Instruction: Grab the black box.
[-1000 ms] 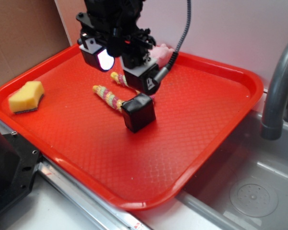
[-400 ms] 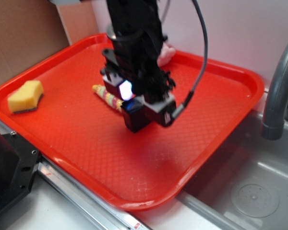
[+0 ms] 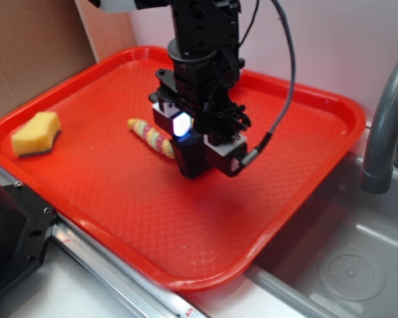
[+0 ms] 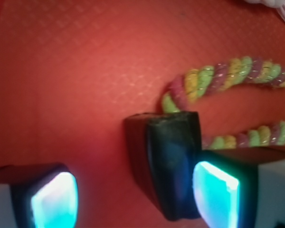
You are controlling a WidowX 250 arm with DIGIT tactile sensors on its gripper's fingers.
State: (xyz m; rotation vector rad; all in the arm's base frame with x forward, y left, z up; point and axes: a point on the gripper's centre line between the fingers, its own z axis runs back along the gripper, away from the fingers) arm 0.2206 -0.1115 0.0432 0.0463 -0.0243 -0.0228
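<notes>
Black and glossy, the black box (image 3: 191, 156) sits near the middle of the red tray (image 3: 305, 172), directly under the lowered gripper (image 3: 200, 136). From the wrist camera, the black box (image 4: 167, 161) lies between the two glowing fingers (image 4: 216, 194), but not centred: it sits just against the right-hand lit pad, while a wide stretch of bare tray separates it from the left-hand pad. The fingers stand spread apart and are not clamped on anything. Whether the right pad actually touches the box cannot be told; they overlap in view.

The box is a small, cube-like block with soft rounded edges and a slightly scuffed top rim. It rests tipped on the tray's textured surface. Its far edge touches or nearly touches a twisted rope toy (image 4: 228, 76) of yellow, green and pink strands, which curves away behind it.

Closing the fingers would likely drag the far pad inward to meet the box, possibly nudging it sideways.
</notes>
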